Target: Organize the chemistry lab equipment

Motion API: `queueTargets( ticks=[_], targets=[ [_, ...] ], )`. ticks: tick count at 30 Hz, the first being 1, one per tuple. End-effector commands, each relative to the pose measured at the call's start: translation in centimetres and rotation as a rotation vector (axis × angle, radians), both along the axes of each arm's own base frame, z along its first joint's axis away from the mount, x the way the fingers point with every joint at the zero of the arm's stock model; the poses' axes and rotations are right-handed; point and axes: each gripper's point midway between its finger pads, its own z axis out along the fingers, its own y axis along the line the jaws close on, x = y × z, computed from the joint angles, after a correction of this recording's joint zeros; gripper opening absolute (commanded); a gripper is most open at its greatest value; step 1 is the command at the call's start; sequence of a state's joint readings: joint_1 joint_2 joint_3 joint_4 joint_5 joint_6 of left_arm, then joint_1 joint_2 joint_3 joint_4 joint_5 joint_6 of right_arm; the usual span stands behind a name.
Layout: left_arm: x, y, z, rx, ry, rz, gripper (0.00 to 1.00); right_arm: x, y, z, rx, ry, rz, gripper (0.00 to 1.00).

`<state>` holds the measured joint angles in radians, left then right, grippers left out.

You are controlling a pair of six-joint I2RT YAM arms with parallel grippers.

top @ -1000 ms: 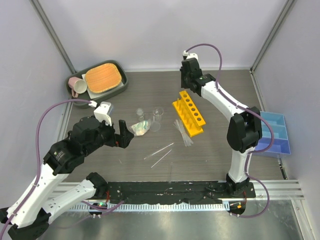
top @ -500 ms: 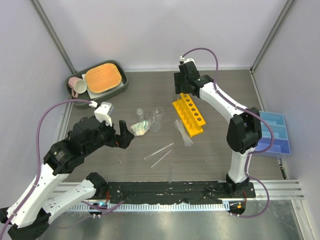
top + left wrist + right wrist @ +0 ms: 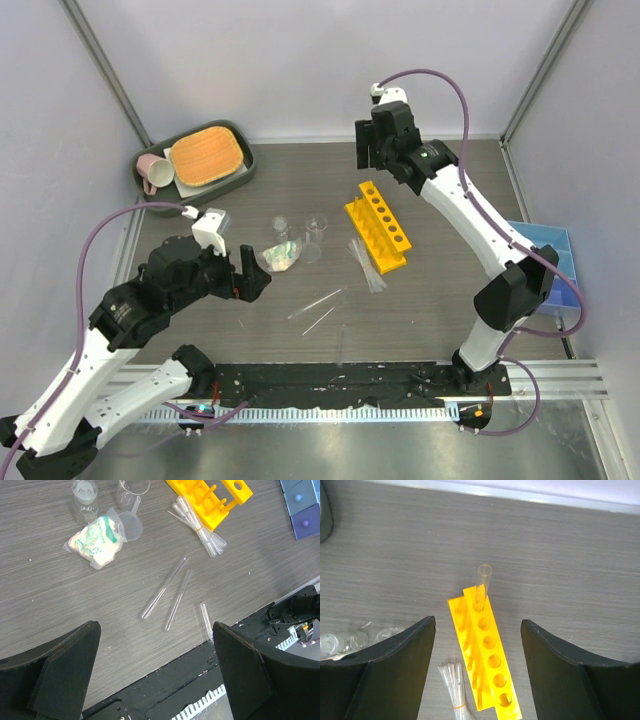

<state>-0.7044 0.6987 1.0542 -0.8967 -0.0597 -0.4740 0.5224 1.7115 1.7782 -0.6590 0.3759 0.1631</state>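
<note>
The yellow test tube rack (image 3: 378, 226) lies at the table's middle right. One clear tube (image 3: 482, 586) stands in the end hole of the rack (image 3: 490, 655). My right gripper (image 3: 477, 624) hangs open above that end, holding nothing, and sits past the rack's far end in the top view (image 3: 368, 160). Two loose tubes (image 3: 165, 587) lie side by side, and a third (image 3: 205, 621) lies by the front edge. The pipette bundle (image 3: 200, 527) lies beside the rack. Small beakers (image 3: 316, 226) stand left of it. My left gripper (image 3: 155, 627) is wide open and empty above the left part of the table.
A clear bag of white-green material (image 3: 95, 540) lies by the beakers. The blue compartment tray (image 3: 555, 265) sits at the right edge. A grey tray (image 3: 240, 170) holding an orange pad and a pink mug stands at the back left. Walls close in three sides.
My right gripper has opened and drawn up and back from the rack, leaving the tube standing in the end hole. The left arm has barely shifted.
</note>
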Motion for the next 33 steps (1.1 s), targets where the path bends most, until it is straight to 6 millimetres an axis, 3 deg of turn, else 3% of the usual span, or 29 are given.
queueTargets(
  ticks=[1, 7, 14, 33],
  targets=[
    [0.2, -0.4, 0.8, -0.036, -0.018, 0.002, 1.00, 1.9, -0.6, 1.1, -0.022, -0.029, -0.050, 0.73],
    [0.5, -0.5, 1.2, -0.028, -0.019, 0.000, 1.00, 5.1, 0.0, -2.5, -0.016, 0.071, -0.070, 0.63],
    [0.5, -0.4, 1.3, -0.012, -0.021, -0.004, 1.00, 7.2, 0.2, -4.4, -0.020, 0.114, -0.077, 0.60],
    [0.6, -0.1, 0.9, 0.012, -0.024, 0.000, 1.00, 8.2, 0.4, -6.7, -0.020, 0.156, -0.072, 0.47]
  ],
)
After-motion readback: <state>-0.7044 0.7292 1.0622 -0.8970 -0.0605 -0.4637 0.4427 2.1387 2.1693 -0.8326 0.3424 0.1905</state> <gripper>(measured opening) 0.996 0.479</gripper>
